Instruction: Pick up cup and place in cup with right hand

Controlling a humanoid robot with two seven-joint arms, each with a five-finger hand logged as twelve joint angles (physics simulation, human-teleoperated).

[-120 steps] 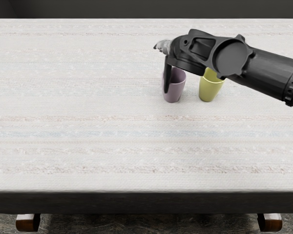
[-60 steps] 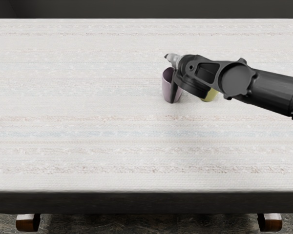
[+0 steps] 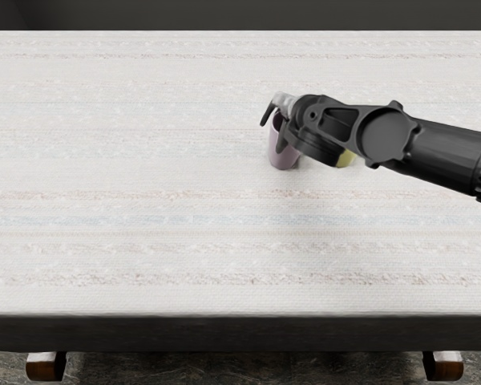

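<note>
Purple cup [image 3: 281, 155] upright on desk [image 3: 144, 200], right hand [image 3: 306, 130] at its rim; cannot tell whether gripped. Yellow cup [image 3: 346, 158] mostly hidden, contents unseen.

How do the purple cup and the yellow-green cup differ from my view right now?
The purple cup is muted purple; the yellow-green cup is a brighter yellow-green. The purple cup stands farther left in the picture, the yellow-green one to its right. Part of the purple cup's mouth shows, while the yellow-green cup's is hidden. Both are partly covered by the right hand.
</note>
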